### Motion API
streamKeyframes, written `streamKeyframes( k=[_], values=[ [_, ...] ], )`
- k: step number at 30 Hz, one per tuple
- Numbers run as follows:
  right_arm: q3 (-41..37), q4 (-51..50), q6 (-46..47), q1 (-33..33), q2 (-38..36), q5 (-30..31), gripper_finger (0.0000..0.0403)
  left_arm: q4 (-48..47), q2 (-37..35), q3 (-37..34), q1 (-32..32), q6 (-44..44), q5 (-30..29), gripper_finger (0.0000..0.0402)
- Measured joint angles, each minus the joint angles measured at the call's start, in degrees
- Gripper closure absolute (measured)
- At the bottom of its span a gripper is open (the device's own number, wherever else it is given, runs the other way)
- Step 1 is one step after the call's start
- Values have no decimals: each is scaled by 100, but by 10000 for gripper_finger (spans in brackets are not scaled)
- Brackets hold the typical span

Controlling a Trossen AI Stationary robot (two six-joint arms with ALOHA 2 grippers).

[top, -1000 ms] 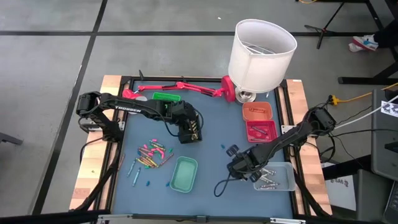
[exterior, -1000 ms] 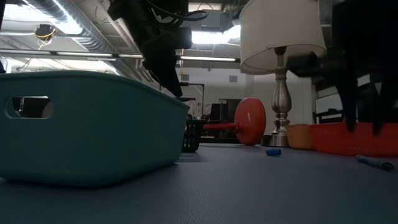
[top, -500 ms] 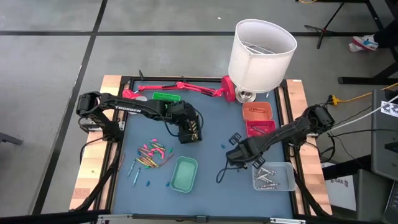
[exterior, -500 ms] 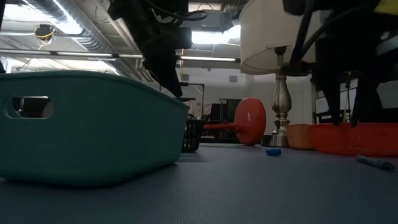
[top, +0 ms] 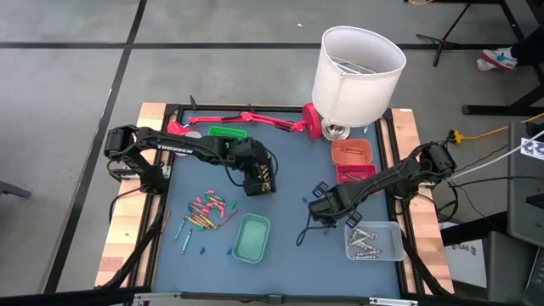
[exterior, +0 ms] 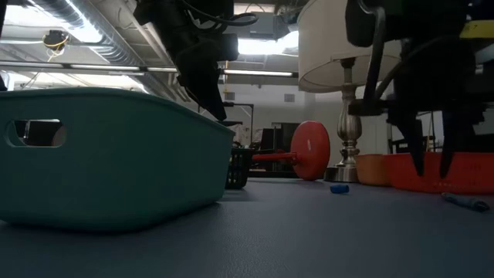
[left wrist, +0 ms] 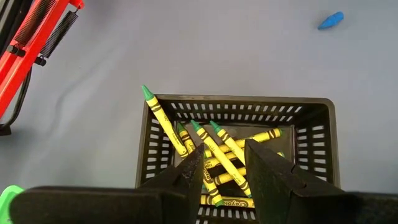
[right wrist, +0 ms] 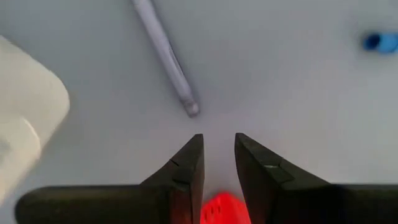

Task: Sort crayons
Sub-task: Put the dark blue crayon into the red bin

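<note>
Loose crayons (top: 208,208) in pink, green, orange and blue lie in a heap on the blue mat at the left. My left gripper (left wrist: 224,149) hangs open above a black basket (left wrist: 311,143) of green crayons (left wrist: 214,146), touching none of them. My right gripper (right wrist: 217,140) points down, open by a narrow gap, just above the mat near the middle right (top: 319,206). A grey crayon (right wrist: 168,59) lies flat on the mat just beyond its fingertips, and a blue stub (right wrist: 379,42) lies farther off. Red shows through the gap far back between the fingers.
A teal tray (top: 251,238) stands near the front. A clear tray (top: 378,246) holds silvery crayons at the front right. A red tray (top: 357,178) and an orange tray (top: 351,153) sit at the right. A white-shaded lamp (top: 357,72) and a red jointed arm (top: 246,119) line the far edge.
My right gripper has gone from beside the clear tray toward the far edge and a little left, over the open mat. Its wrist has rolled somewhat, and its fingers have kept the same gap. The left arm has stayed still.
</note>
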Motion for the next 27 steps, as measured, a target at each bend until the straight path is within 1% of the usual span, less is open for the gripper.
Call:
streamKeyframes(
  k=[8, 12, 27],
  values=[
    [-192, 434, -2, 0, 0, -303, 315, 0, 0, 0, -2, -2, 0, 301],
    [-218, 429, -3, 2, 0, -445, 315, 0, 0, 0, -2, 0, 2, 301],
    [-218, 549, -5, 0, 0, -654, 315, 0, 0, 0, -2, 4, 2, 301]
  ],
)
